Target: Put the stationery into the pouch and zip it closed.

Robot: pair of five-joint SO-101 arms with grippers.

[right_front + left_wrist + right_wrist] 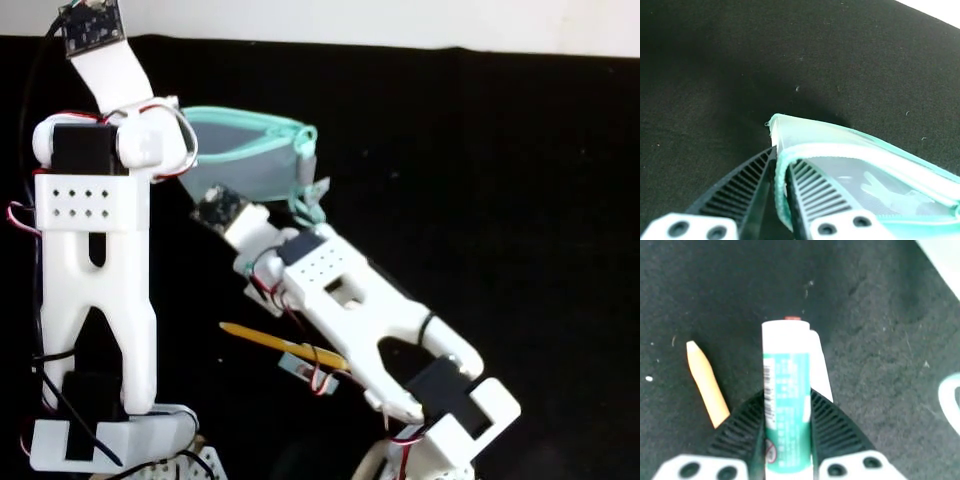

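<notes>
Pouch fabric strikes us as thin and floppy, so our left gripper clamps its rim, while our right gripper pinches the light, stiff, slick glue stick mid-body.

Counts for you:
- Two arms: left arm, right arm.
- Two grippers, one per arm: left gripper, right gripper.
- Two camera boards in your high view: left camera board, right camera board.
- One pouch, teal-edged mesh.
- One white-and-teal tube.
- One yellow pencil in your high view.
- One orange pointed stick in your right wrist view. Can't tell if it's that same pencil, so you have at least three stationery pieces.
- One black table.
</notes>
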